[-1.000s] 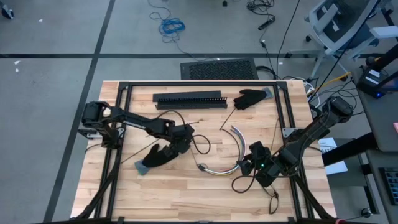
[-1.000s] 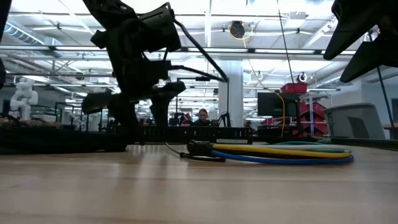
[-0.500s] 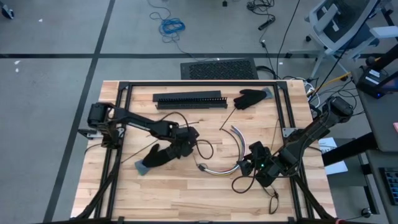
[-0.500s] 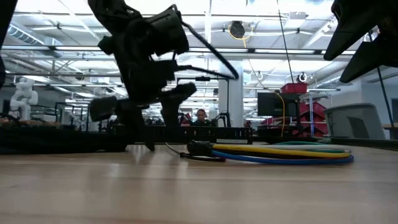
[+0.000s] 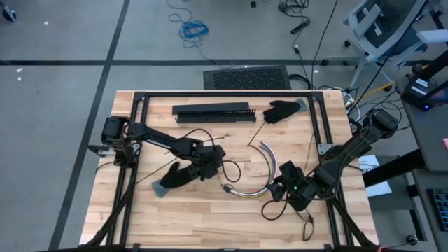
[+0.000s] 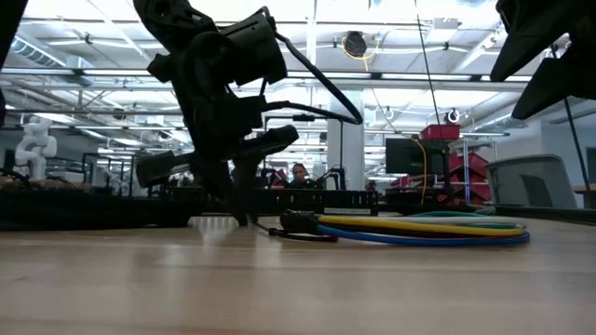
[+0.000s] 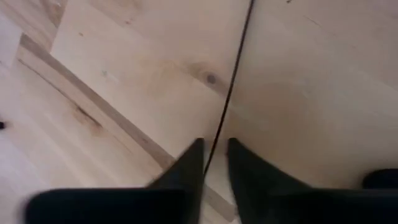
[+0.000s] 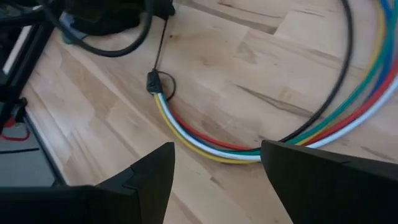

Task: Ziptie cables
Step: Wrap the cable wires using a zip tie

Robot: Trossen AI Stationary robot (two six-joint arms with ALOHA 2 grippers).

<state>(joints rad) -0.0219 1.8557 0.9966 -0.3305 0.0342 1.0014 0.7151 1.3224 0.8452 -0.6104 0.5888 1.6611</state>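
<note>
The cables point(image 5: 262, 171) curve in a bundled arc mid-surface point(image 5: 203, 217). The left gripper point(image 7: 214, 163) has its jaws nearly closed around a thin black strip point(image 7: 231, 81). The right gripper point(image 8: 214, 165) hovers beside the bundle, jaws wide and empty.

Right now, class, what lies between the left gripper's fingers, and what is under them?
A thin straight black strip runs between the left gripper's fingers, which are nearly closed on it. Bare wooden table lies beneath. The strip's near end is hidden behind the fingers.
</note>
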